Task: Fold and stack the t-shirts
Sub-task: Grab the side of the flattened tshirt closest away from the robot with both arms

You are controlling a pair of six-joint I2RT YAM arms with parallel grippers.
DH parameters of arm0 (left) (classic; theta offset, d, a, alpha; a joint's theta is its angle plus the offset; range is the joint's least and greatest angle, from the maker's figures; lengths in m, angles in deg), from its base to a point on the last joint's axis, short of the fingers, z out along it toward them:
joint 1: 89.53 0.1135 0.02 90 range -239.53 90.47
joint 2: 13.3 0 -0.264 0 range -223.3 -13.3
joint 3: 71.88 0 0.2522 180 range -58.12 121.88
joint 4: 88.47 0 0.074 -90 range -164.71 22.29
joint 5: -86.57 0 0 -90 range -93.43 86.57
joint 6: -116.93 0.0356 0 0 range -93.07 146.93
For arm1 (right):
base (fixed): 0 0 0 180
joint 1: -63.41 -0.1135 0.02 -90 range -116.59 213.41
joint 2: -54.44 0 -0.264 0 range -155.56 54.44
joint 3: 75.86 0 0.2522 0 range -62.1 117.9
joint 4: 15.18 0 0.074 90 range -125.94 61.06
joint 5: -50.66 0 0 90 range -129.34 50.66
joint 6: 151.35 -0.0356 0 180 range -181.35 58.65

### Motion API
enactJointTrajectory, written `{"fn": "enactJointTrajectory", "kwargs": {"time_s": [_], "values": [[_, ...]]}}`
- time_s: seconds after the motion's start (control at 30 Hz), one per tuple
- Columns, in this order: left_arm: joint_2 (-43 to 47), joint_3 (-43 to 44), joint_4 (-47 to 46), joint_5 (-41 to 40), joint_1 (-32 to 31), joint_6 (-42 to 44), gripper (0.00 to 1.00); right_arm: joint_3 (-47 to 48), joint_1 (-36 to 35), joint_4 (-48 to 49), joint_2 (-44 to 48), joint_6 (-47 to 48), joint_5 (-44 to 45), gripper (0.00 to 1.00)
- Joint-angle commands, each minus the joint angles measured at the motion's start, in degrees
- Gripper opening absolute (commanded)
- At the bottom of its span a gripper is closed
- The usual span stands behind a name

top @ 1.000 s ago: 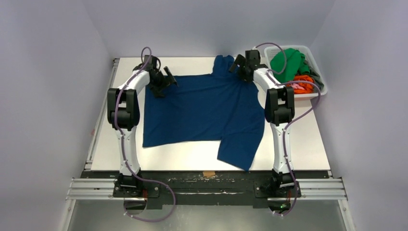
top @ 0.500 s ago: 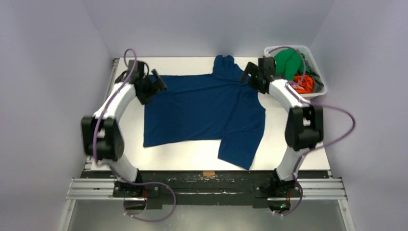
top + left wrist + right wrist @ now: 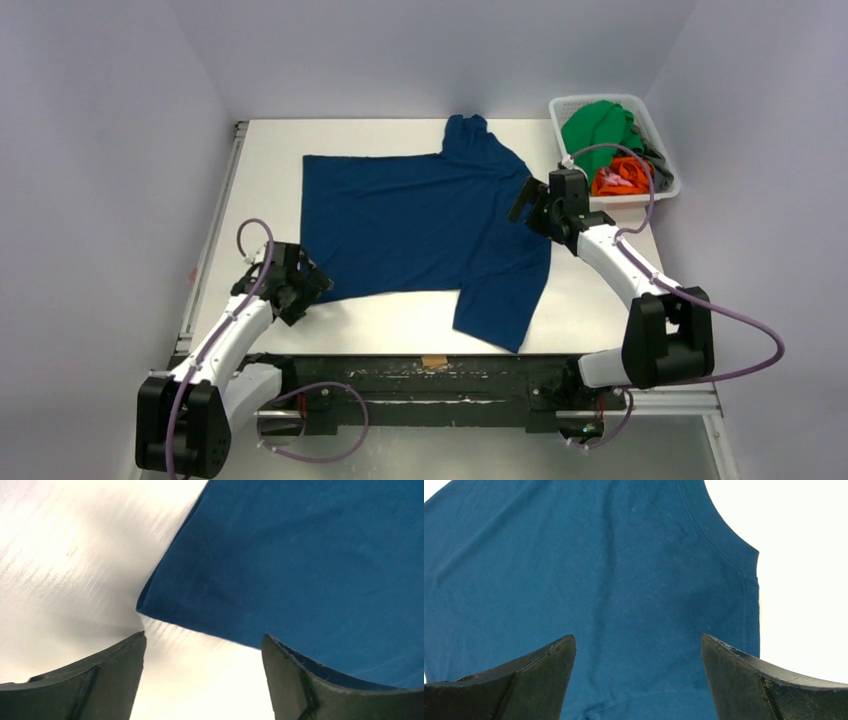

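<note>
— Starting with the left gripper [image 3: 305, 290]: where does the navy blue cloth t-shirt [image 3: 420, 225] lie from it?

— Just ahead of it. The shirt is spread flat on the white table [image 3: 270, 160], and the gripper sits low by the shirt's near left corner. In the left wrist view that corner [image 3: 142, 607] points toward the gap between the two dark fingers [image 3: 100, 680], closer to the left one, while the right finger overlaps the blue edge. I cannot tell whether either finger touches the cloth.

— And the fingers themselves?

— Spread wide, with nothing between them but bare table and the shirt's edge.

— The right gripper [image 3: 530, 205]?

— It hangs over the shirt's right edge, between the two sleeves. Its fingers are also wide apart and hold nothing. The right wrist view shows blue cloth filling the space ahead of them, with a curved seam [image 3: 724, 550] off to the right and white table beyond it.

— Where are the other shirts?

— In the white plastic slotted basket [image 3: 655, 120] at the table's far right corner: a green one [image 3: 595, 125] on top, an orange one [image 3: 620, 178] nearer, and a dark grey one [image 3: 655, 160] at the right side. All are bunched up and well apart from both grippers.
</note>
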Motion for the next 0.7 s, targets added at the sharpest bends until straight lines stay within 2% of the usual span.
{"fn": "enactJointTrajectory", "kwargs": {"time_s": [0.0,0.13,0.27,0.33,0.37,0.4,0.53,0.67], "values": [[-0.9,-0.6,-5.7,-6.4,-0.1,-9.9,0.75,0.4,-0.5,2.0,2.4,-0.1,0.0,0.94],[-5.6,0.2,-6.1,-9.0,-0.2,-14.2,0.61,0.3,-0.5,2.3,2.3,0.3,-0.1,0.93],[-7.8,1.0,-6.8,-9.7,-1.3,-15.4,0.39,0.6,-0.5,2.2,1.8,0.3,0.2,0.93],[-7.7,1.0,-6.5,-11.0,-2.0,-16.2,0.2,0.7,-0.5,2.1,1.5,0.1,0.1,0.92],[-7.7,0.9,-6.2,-11.5,-2.2,-16.3,0.05,0.7,-0.4,2.0,1.4,0.0,0.0,0.92],[-7.6,0.9,-5.9,-11.8,-2.2,-16.5,0.0,0.7,-0.5,1.7,1.3,-0.3,0.1,0.91],[-6.2,1.1,-5.6,-12.9,-2.3,-15.2,0.0,0.6,-1.1,-0.4,1.9,-0.8,0.8,0.9],[-4.1,2.4,-2.9,-16.2,-2.2,-13.8,0.0,0.2,-7.1,-5.7,2.9,-1.0,6.0,0.9]]}}
